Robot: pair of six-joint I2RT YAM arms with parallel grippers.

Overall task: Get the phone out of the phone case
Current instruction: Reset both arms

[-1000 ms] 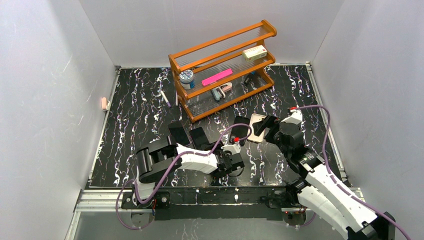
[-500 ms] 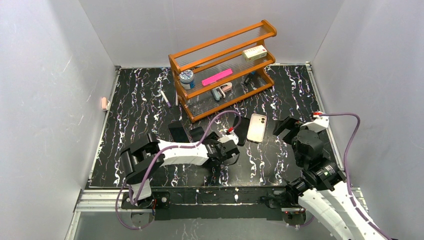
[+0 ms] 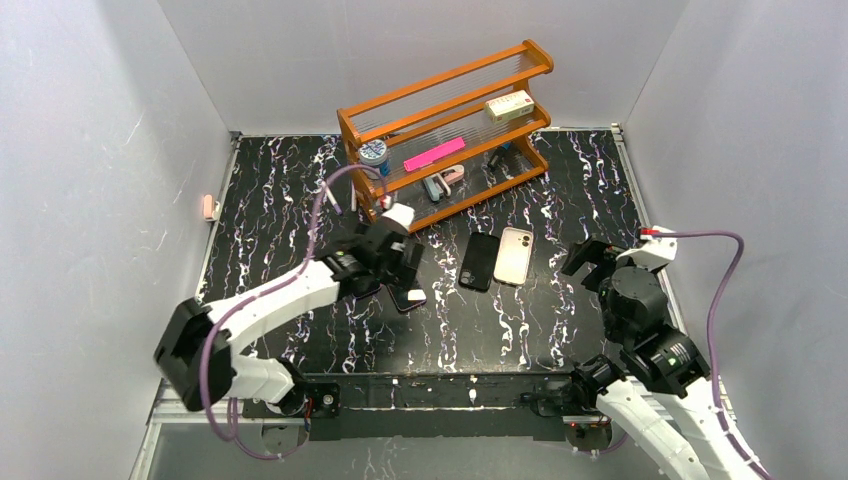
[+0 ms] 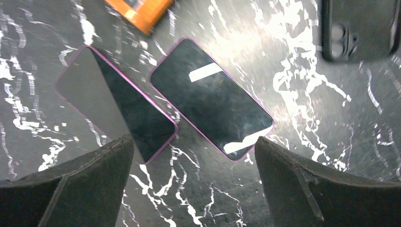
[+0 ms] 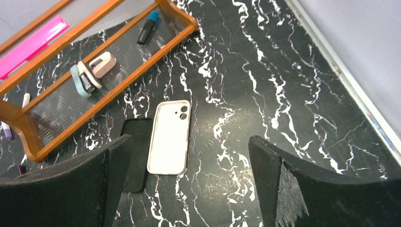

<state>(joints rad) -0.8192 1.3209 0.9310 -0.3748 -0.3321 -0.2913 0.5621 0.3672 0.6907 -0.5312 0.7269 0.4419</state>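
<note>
Purple-rimmed phone [image 4: 210, 99] flat on the counter [image 4: 302, 109], screen dark, beneath the wide-spread left gripper [image 4: 192, 156] — second phone [image 4: 116, 111] alongside. Black phone case [image 4: 359, 28] cut off at frame edge (right gripper [image 5: 189, 146] spread too).

The left arm [image 3: 275, 295] and right arm [image 3: 640, 300] have white shells with round black joints. A purple cable [image 3: 700, 234] loops along each one; the right cable has a red tip [image 3: 648, 231]. The fingers [image 4: 71, 189] are black and rough.

A case [image 3: 478, 261] lies just left of another, seemingly touching; rack [image 3: 450, 83] behind both.
</note>
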